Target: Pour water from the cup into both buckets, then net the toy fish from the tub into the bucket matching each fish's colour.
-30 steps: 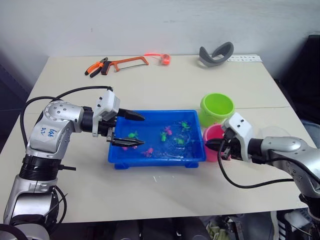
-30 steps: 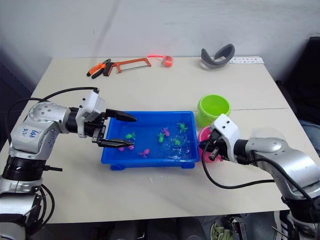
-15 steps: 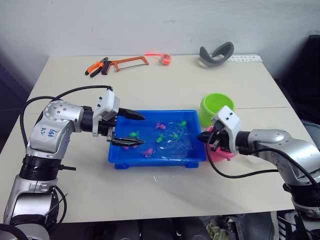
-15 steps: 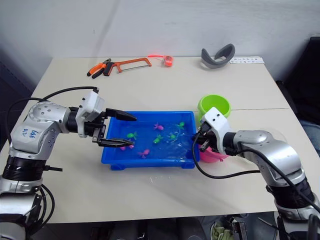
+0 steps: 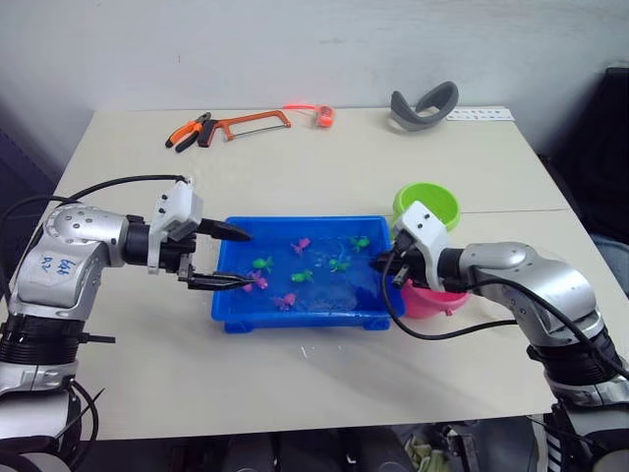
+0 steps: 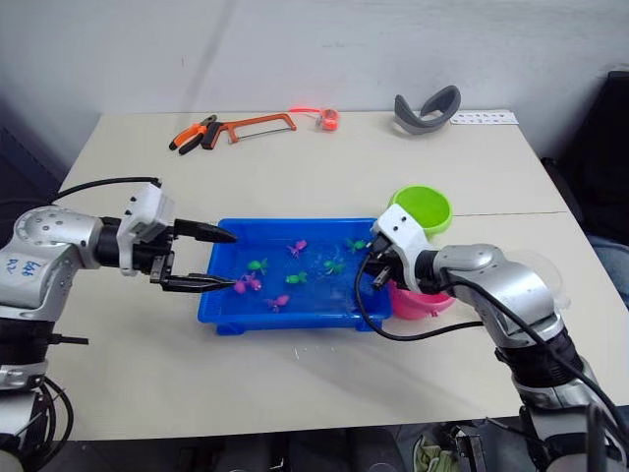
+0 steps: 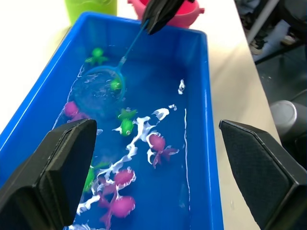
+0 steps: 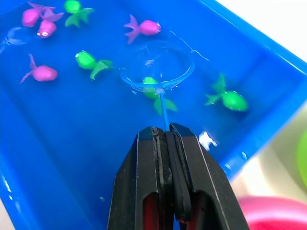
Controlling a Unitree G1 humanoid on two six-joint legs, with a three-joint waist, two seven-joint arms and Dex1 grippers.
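Observation:
The blue tub (image 5: 295,319) holds water and several green and pink toy fish (image 8: 88,61). My right gripper (image 8: 165,136) is shut on the thin handle of the net (image 8: 157,67). It hangs over the tub's right end (image 5: 385,267). The hoop is dipped in the water with a green fish (image 8: 152,87) at its near rim. The pink bucket (image 5: 434,299) lies just under my right wrist, and the green bucket (image 5: 426,205) stands behind it. My left gripper (image 5: 242,259) is open and empty over the tub's left edge. The clear cup (image 6: 553,279) shows faintly behind my right forearm.
At the table's far edge lie orange pliers (image 5: 187,133), a hacksaw (image 5: 251,122), a small red ring-shaped thing (image 5: 322,115), a grey curved object (image 5: 425,106) and a white strip (image 5: 480,115). My left arm's black cable (image 5: 108,184) arcs over the table at the left.
My right gripper has moved left from beside the pink bucket to the tub's right end, and the net is now in the water. My left gripper has drawn back to the tub's left edge.

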